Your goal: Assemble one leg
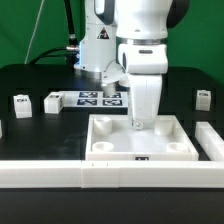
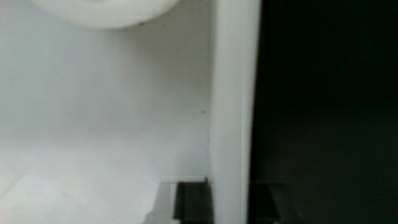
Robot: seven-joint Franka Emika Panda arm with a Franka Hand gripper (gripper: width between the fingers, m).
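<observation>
The gripper (image 1: 140,121) stands low over the far part of the square panel (image 1: 110,138); neither view shows whether its jaws are spread or pressed together. One leg (image 1: 52,100) lies loose on the table (image 1: 40,130) at the exterior view's left, well apart from the gripper. It is judged to be a light, rigid, smooth plastic post, best pinched across two flat opposite faces near mid-length.
</observation>
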